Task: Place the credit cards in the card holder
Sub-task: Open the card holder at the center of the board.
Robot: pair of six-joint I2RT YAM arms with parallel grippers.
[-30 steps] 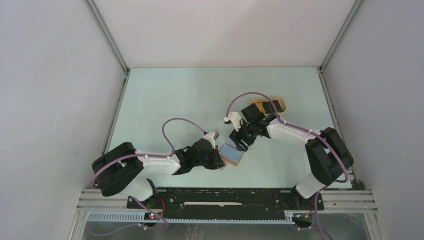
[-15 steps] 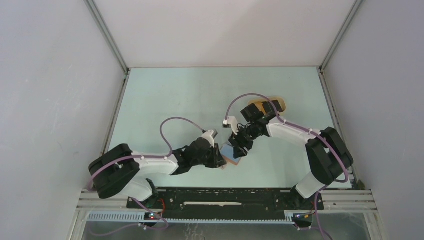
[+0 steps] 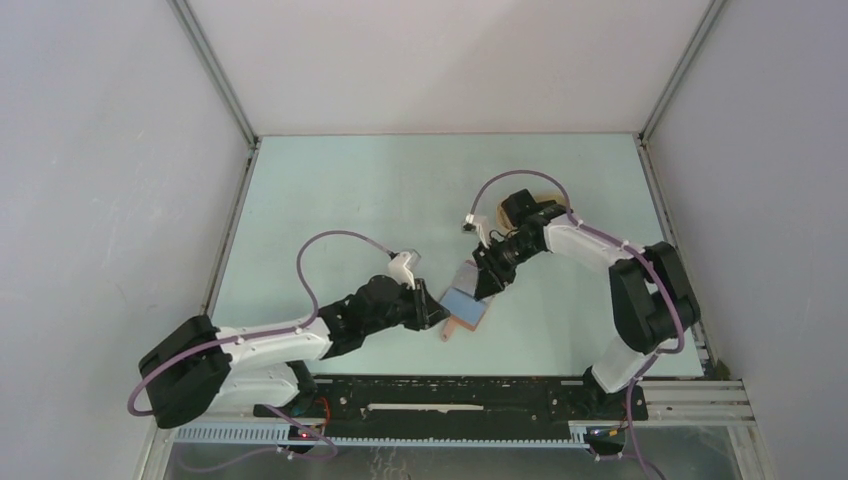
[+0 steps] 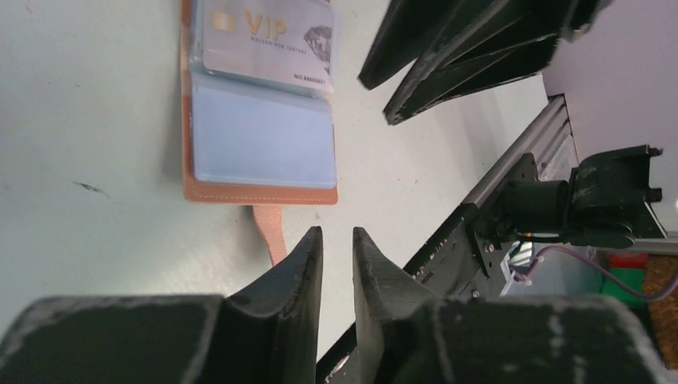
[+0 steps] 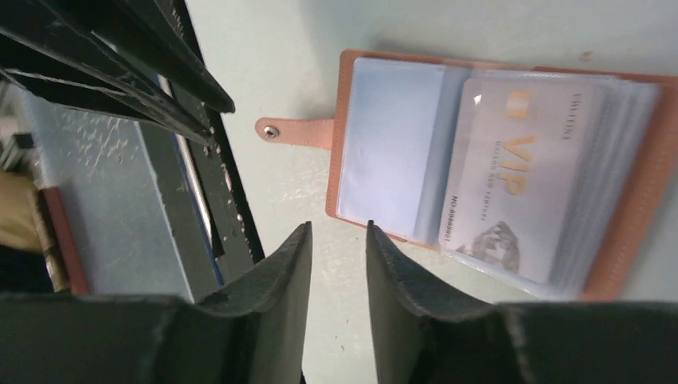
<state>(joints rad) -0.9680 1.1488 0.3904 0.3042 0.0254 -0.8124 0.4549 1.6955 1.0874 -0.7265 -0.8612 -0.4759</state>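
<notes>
One silver VIP card (image 5: 512, 192) sits in the open reddish-brown leather card holder (image 5: 392, 152); left pincer (image 4: 336, 236), right pincer (image 5: 338, 232) narrow, empty. I'd fetch the next one.

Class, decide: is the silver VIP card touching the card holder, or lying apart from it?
Touching. The right wrist view shows the VIP card lying on the open card holder, overlapping its clear pockets with no gap.

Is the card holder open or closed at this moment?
Open. The card holder lies spread flat, inner pockets facing up, a VIP card showing inside, its strap tab unfastened.
</notes>
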